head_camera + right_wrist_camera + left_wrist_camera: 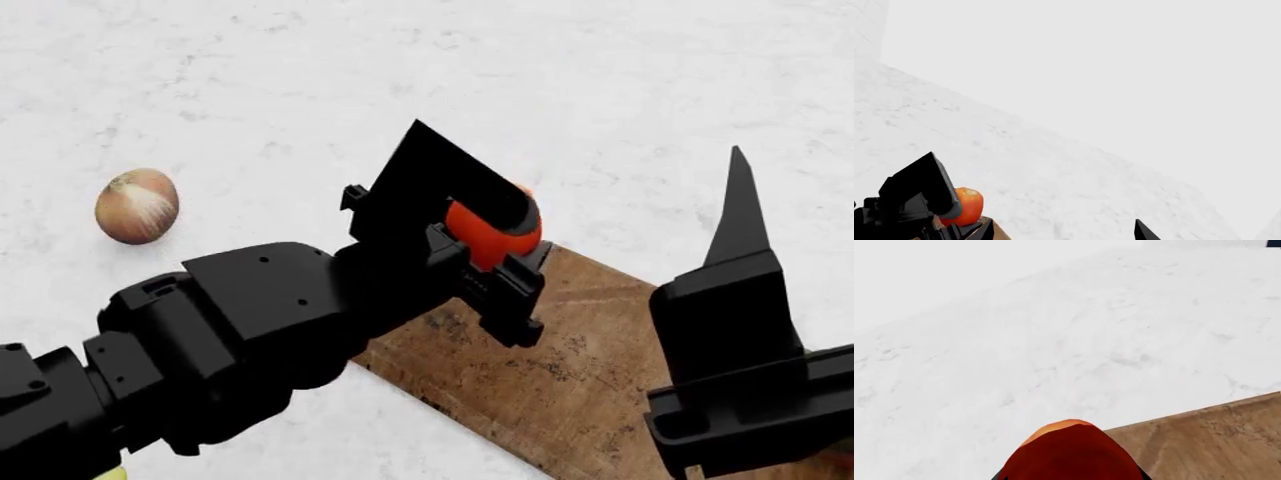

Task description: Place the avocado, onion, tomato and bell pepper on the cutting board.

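Note:
My left gripper (491,240) is shut on the red-orange tomato (501,228) and holds it just above the far corner of the brown wooden cutting board (574,370). In the left wrist view the tomato (1071,452) fills the jaws, with the cutting board (1214,440) beside it. The tan onion (136,205) lies on the white surface well to the left, apart from both arms. My right gripper (1063,232) is open and empty over the board's right part; one finger (738,215) points up. The avocado and the bell pepper are out of view.
The white speckled tabletop (627,90) stretches on all sides of the board. A small yellow-green patch (114,473) shows at the bottom left edge behind my left arm; I cannot tell what it is. A pale wall (1121,60) rises behind the table.

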`<state>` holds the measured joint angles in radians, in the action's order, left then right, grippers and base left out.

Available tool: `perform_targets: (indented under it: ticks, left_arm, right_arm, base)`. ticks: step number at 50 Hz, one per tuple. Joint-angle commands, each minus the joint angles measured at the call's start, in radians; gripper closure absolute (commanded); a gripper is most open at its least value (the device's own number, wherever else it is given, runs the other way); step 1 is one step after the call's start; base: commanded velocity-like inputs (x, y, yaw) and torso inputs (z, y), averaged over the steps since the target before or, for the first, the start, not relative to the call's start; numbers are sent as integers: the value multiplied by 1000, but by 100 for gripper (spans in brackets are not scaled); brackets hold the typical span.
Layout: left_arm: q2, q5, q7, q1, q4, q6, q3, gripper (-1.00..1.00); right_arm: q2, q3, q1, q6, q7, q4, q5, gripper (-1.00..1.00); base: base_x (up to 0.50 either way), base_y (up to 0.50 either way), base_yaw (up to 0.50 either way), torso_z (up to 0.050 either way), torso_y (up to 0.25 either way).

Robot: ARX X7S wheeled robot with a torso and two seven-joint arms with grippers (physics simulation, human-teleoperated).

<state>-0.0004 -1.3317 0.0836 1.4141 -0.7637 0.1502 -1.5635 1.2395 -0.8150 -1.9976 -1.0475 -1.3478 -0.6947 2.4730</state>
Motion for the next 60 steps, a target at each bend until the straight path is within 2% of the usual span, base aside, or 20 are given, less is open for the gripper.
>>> perform_targets:
  ticks: [1, 16, 17, 35, 42, 53, 60]
  left_arm:
    - [0, -40, 6, -18, -10, 49, 3, 100]
    - [0, -64, 25, -21, 2, 78, 4, 100]
    - [0, -64, 26, -21, 2, 77, 4, -100]
    - [-7, -86, 59, 40, 81, 71, 13, -100]
    - [-84, -116, 121, 79, 255, 75, 51, -100]
    - [-155, -129, 154, 129, 351, 76, 86, -100]
    - [-290, -147, 188, 186, 476, 81, 126, -100]
  right_arm:
    - [-3, -1, -7, -2, -5, 2, 5, -100]
    - [9, 4, -8, 3, -4, -7, 10, -100]
    - [9, 4, -8, 3, -5, -7, 11, -100]
    - [9, 5, -3, 9, -2, -12, 6, -100]
    - [-3, 3, -6, 9, -6, -8, 5, -100]
    - [-16, 0, -9, 5, -2, 1, 3, -100]
    - [-19, 7, 9, 25, 14, -13, -14, -100]
  base:
    - [0, 0, 0, 0, 0]
    - [0, 0, 0, 0, 0]
    - [0, 0, 0, 0, 0]
    - [0, 0, 0, 0, 0]
    - [0, 0, 0, 0, 0]
    - [0, 0, 0, 0, 0]
    - [0, 0, 0, 0, 0]
